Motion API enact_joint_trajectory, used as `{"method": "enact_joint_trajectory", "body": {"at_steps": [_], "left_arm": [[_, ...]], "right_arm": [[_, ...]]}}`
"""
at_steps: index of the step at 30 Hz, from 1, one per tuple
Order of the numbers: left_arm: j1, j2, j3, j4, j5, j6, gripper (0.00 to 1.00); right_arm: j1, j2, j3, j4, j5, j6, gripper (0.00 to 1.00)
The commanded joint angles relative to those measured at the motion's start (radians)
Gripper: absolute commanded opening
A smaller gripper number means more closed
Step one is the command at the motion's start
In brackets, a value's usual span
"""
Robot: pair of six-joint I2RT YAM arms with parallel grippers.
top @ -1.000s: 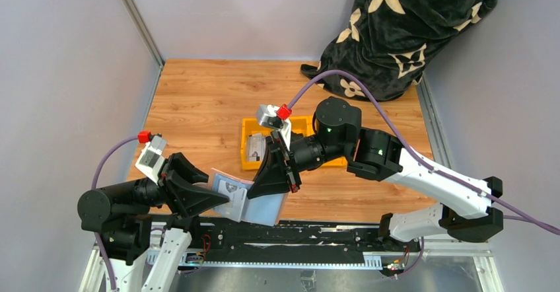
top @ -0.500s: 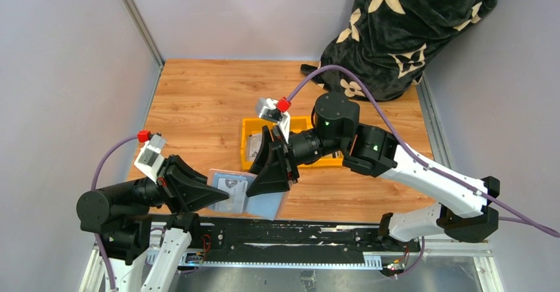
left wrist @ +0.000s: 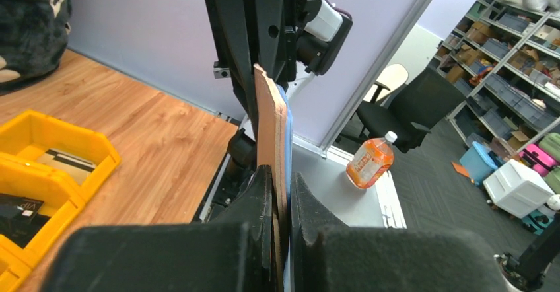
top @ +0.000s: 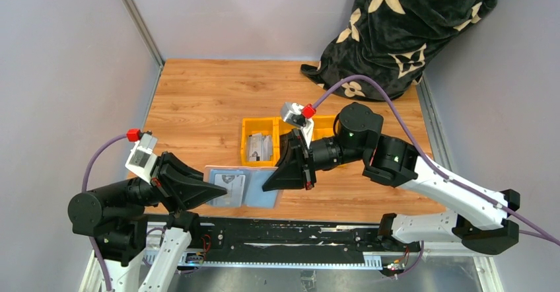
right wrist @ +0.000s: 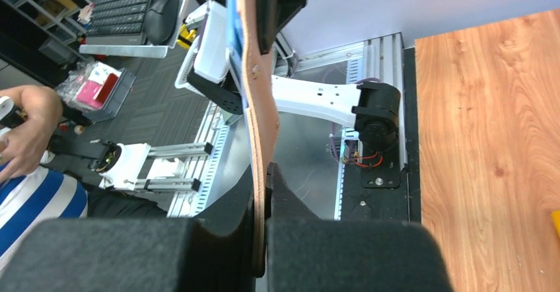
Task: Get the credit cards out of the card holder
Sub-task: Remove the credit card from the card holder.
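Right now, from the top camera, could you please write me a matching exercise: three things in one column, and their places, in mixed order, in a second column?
Things
1. flat grey-blue bifold card holder
2. yellow plastic bin
3. black fabric with cream flower print

Places
A. far right corner of the wooden table
B. over the near edge, opened flat, gripped by the left claw and the right claw
C. middle of the table

Pairs: 1-B; 2-C; 3-A
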Motion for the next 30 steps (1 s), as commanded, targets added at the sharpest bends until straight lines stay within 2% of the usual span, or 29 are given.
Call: {"method": "enact_joint_trajectory", "body": {"at_steps": [1,12,14,15,17,21,25,28,30], "left_arm": [[-0.002,0.006,0.014,0.020,-0.010,0.013,0.00],[-0.002,-0.004,-0.005,0.054,0.006,-0.020,0.00],[-0.003,-0.007,-0.011,0.054,0.006,-0.017,0.00],[-0.003,-0.008,-0.013,0.054,0.007,-0.013,0.00],[-0.003,-0.008,-0.010,0.044,0.011,0.003,0.00],[-0.003,-0.005,0.024,-0.057,-0.008,0.098,0.00],[-0.003,0.005,0.065,-0.217,-0.096,0.249,0.00],[-0.003,0.006,0.071,-0.259,-0.164,0.295,0.00],[-0.003,0.004,0.065,-0.264,-0.204,0.304,0.00]], "right_arm": [[-0.009,0.020,0.035,-0.004,0.122,0.032,0.00],[0.050,0.065,0.061,0.067,0.257,0.018,0.00],[0.054,0.057,0.051,0.095,0.267,0.023,0.08],[0.053,0.052,0.049,0.105,0.266,0.022,0.20],[0.053,0.032,0.041,0.110,0.279,0.007,0.33],[0.053,-0.083,-0.001,0.095,0.426,-0.035,0.53],[0.053,-0.239,-0.091,0.151,0.601,0.002,0.55],[0.053,-0.329,-0.188,0.257,0.599,0.042,0.55],[0.052,-0.339,-0.205,0.279,0.546,0.072,0.54]]}}
